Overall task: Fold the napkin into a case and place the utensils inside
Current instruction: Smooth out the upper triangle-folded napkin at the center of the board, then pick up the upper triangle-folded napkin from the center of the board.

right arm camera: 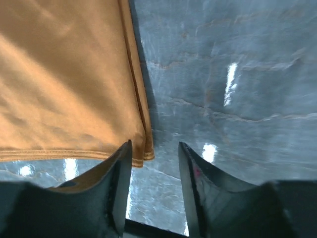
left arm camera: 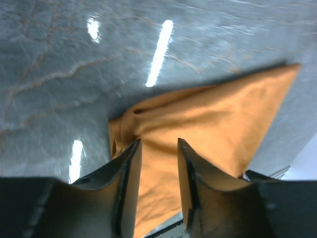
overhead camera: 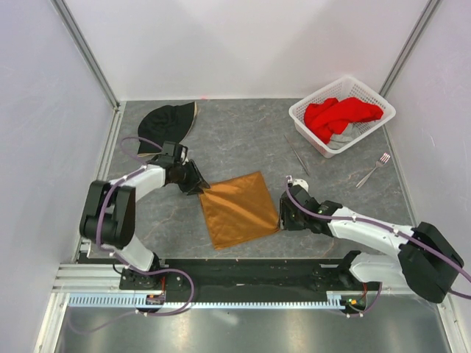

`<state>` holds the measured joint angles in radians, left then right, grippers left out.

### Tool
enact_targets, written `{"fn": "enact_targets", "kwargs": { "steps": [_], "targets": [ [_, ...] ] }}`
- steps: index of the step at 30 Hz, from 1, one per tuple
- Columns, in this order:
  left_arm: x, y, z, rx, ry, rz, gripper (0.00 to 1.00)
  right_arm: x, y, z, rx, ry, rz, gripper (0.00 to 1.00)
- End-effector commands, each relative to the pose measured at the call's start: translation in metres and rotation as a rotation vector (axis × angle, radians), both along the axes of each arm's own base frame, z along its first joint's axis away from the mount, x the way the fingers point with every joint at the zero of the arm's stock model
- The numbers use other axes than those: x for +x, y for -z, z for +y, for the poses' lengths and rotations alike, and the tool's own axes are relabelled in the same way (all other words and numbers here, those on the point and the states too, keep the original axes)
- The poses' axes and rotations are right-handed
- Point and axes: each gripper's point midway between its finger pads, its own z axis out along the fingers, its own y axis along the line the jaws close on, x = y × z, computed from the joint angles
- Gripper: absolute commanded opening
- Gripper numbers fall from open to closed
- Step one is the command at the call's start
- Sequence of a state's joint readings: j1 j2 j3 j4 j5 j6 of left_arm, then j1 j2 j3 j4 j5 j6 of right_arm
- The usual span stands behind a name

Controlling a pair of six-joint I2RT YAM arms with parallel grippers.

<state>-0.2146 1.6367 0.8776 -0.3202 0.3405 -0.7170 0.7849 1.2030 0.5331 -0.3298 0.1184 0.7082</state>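
Lying flat, skewed square napkin (overhead camera: 239,209); left gripper (left arm camera: 158,141), right gripper (right arm camera: 155,144) half-open at opposite corners.

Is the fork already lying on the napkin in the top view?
No, the fork lies on the bare table near the white basket, well apart from the napkin.

Grey marbled tabletop (overhead camera: 243,140) (white walls (overhead camera: 243,44))
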Motion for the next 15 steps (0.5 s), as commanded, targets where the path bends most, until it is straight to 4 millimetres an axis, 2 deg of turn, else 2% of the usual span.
{"fn": "enact_targets", "kwargs": {
  "steps": [1,2,4,5,6,7,8,9,10,11,12,13,14,15],
  "targets": [
    [0.005,-0.07,0.009,0.005,0.004,-0.194,0.49,0.021,-0.051,-0.013,-0.154,-0.026,-0.127,0.55],
    [0.0,-0.075,0.011,0.0,0.005,-0.2,0.51,0.031,-0.069,-0.003,-0.152,-0.044,-0.162,0.6],
    [-0.009,-0.084,0.022,-0.007,-0.02,-0.2,0.55,0.026,-0.075,0.019,-0.175,-0.149,-0.176,0.64],
    [-0.015,-0.093,0.026,-0.022,-0.025,-0.218,0.56,0.027,-0.088,0.038,-0.144,-0.183,-0.199,0.67],
    [-0.019,-0.098,0.032,-0.025,-0.04,-0.223,0.56,0.016,-0.091,0.06,-0.122,-0.259,-0.203,0.68],
    [-0.02,-0.101,0.045,-0.021,-0.087,-0.22,0.57,0.008,-0.081,0.082,-0.105,-0.318,-0.167,0.69],
    [-0.029,-0.106,0.053,-0.02,-0.114,-0.219,0.57,0.006,-0.09,0.104,-0.069,-0.354,-0.177,0.7],
    [-0.031,-0.109,0.059,-0.021,-0.141,-0.224,0.58,-0.01,-0.089,0.126,-0.05,-0.414,-0.172,0.7],
    [-0.032,-0.112,0.072,-0.023,-0.195,-0.218,0.58,-0.015,-0.075,0.142,-0.068,-0.447,-0.151,0.7],
    [-0.037,-0.112,0.081,-0.022,-0.225,-0.206,0.59,-0.017,-0.083,0.161,-0.042,-0.465,-0.161,0.7],
    [-0.04,-0.117,0.085,-0.024,-0.244,-0.219,0.6,-0.028,-0.08,0.175,-0.038,-0.504,-0.153,0.69],
    [-0.04,-0.119,0.094,-0.02,-0.275,-0.222,0.61,-0.032,-0.066,0.188,-0.048,-0.528,-0.13,0.68],
    [-0.044,-0.117,0.097,-0.019,-0.292,-0.211,0.61,-0.035,-0.07,0.203,-0.027,-0.549,-0.14,0.65],
    [-0.045,-0.118,0.099,-0.021,-0.3,-0.212,0.61,-0.043,-0.065,0.214,-0.026,-0.575,-0.134,0.62]
  ]
}}
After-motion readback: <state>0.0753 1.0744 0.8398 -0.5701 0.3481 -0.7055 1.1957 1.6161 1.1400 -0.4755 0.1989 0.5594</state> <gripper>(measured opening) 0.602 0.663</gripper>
